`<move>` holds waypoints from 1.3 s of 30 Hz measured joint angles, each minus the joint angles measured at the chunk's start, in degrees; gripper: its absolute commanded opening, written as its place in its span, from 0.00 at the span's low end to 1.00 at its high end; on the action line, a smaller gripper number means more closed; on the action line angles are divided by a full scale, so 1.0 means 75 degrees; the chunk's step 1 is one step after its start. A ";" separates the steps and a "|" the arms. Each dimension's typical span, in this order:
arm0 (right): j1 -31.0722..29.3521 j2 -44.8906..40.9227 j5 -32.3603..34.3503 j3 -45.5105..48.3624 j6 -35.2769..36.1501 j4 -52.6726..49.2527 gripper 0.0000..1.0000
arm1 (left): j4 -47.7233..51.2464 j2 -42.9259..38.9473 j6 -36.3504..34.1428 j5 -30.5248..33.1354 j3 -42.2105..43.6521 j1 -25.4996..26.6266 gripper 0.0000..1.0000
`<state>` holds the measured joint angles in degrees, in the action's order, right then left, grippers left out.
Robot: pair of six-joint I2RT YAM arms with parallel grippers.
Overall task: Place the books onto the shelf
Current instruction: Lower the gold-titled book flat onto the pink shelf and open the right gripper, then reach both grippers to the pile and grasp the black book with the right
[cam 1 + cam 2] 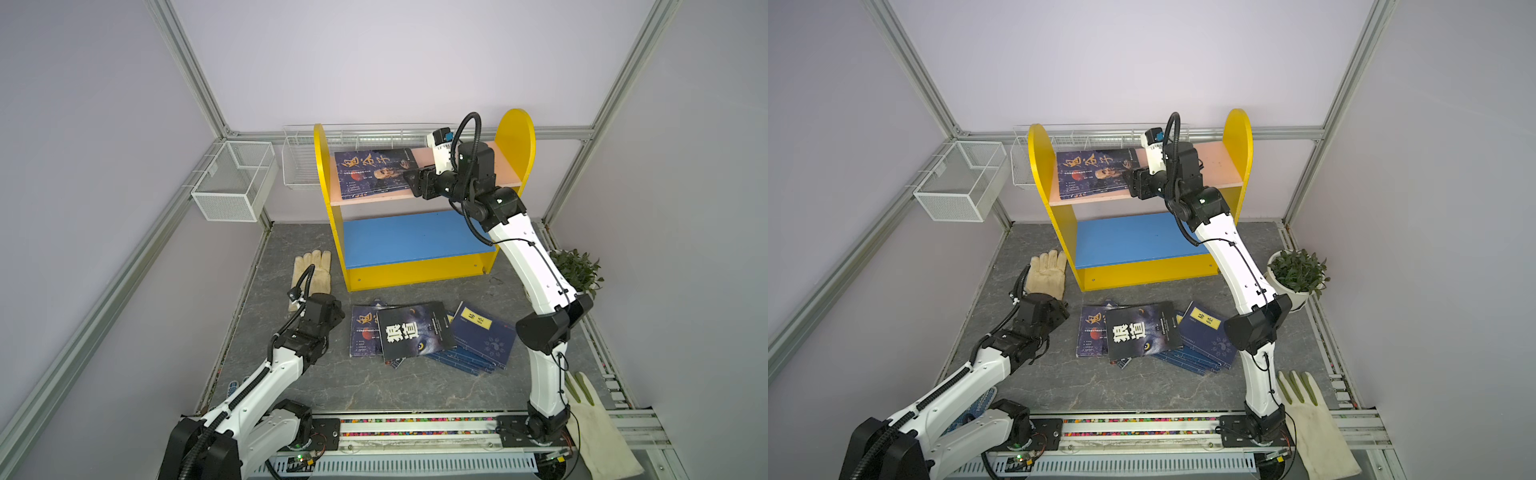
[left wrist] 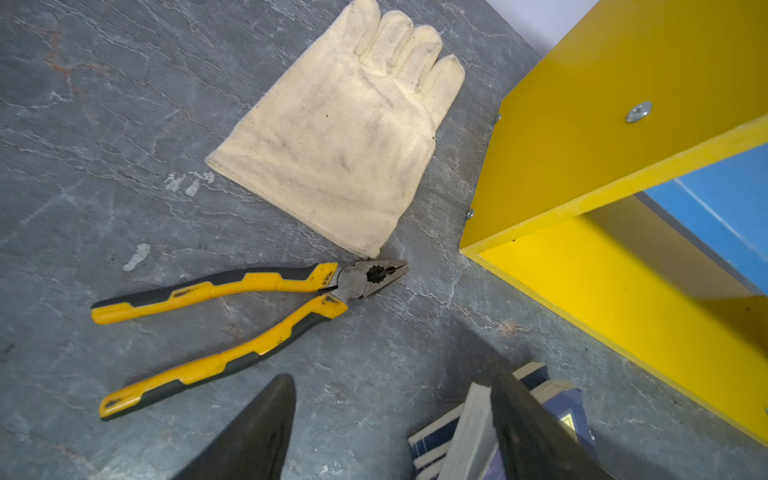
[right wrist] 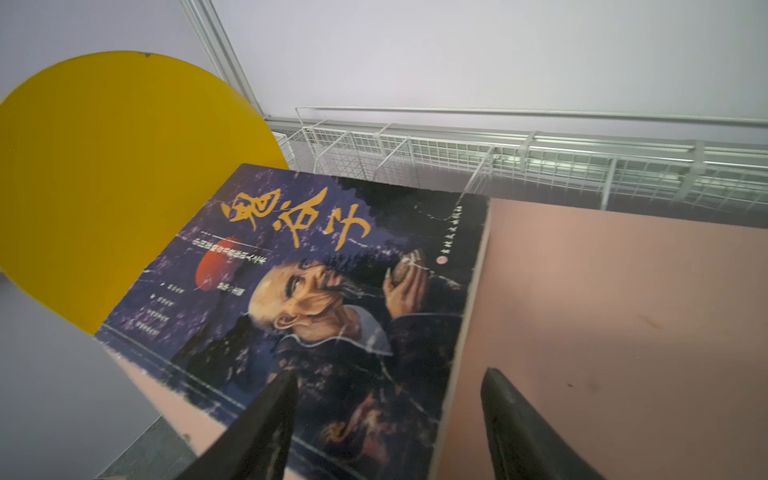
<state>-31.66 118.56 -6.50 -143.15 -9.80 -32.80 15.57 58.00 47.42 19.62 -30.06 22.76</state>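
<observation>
Right gripper [image 3: 388, 372] fingers stand spread wide and hold nothing, over the right edge of a dark book [image 3: 316, 291] that lies flat on the left part of the shelf's [image 1: 515, 133] pink upper board [image 3: 602, 311]. Left gripper [image 2: 392, 376], likewise spread and empty, hovers at the left edge of the other books [image 1: 419, 332], which are piled on the table [image 1: 374, 386] in front of the shelf. Pliers [image 2: 232, 316] and a glove [image 2: 345, 145] lie nearby.
</observation>
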 measured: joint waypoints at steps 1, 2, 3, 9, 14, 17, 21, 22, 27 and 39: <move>-0.0079 0.0000 0.0006 -0.0003 -0.0003 -0.0006 0.72 | -0.0023 0.0026 -0.0117 -0.0090 -0.0012 0.0000 0.75; -0.0146 0.0000 -0.0041 -0.0003 -0.0020 -0.0003 0.72 | -0.0032 0.0055 -0.0219 -0.0181 -0.0029 0.0000 0.75; -0.0192 0.0000 -0.0061 -0.0003 -0.0035 0.0000 0.71 | -0.0035 0.0082 -0.0326 -0.0274 -0.0050 0.0000 0.75; -0.0280 0.0006 -0.0268 -0.0003 -0.0262 0.0061 0.73 | -0.0102 0.0143 -0.1032 -0.0982 -0.0166 0.0000 0.75; -0.0356 -0.0131 -0.0012 0.0233 -0.0178 0.0221 0.84 | -0.0265 0.0143 -0.1533 -0.1705 -0.0166 0.0000 0.75; -0.0458 -0.0787 0.0560 0.1265 0.0041 0.0481 0.87 | -0.0423 0.0172 -0.1769 -0.2127 -0.0166 0.0000 0.75; -0.0493 -0.2369 0.1422 0.3529 0.0286 0.0985 0.88 | -0.0638 0.0358 -0.2034 -0.2620 -0.0195 0.0020 0.75; -0.0484 -0.2871 0.1623 0.4208 0.0312 0.1163 0.88 | -0.0673 0.0452 -0.2107 -0.2736 -0.0230 0.0035 0.75; -0.0443 -0.4989 0.1848 0.7163 0.0154 0.1623 0.87 | -0.0784 0.1070 -0.2544 -0.3293 -0.0624 0.0393 0.75; -0.0440 -0.4948 0.0259 1.1284 -0.0769 -0.0612 0.84 | 0.0125 0.2830 -0.3593 -0.3978 -0.1719 0.1489 0.68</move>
<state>-34.96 81.45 -4.56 -58.52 -15.57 -37.39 16.51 79.22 20.47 -10.22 -42.96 33.93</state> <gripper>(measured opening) 0.849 0.704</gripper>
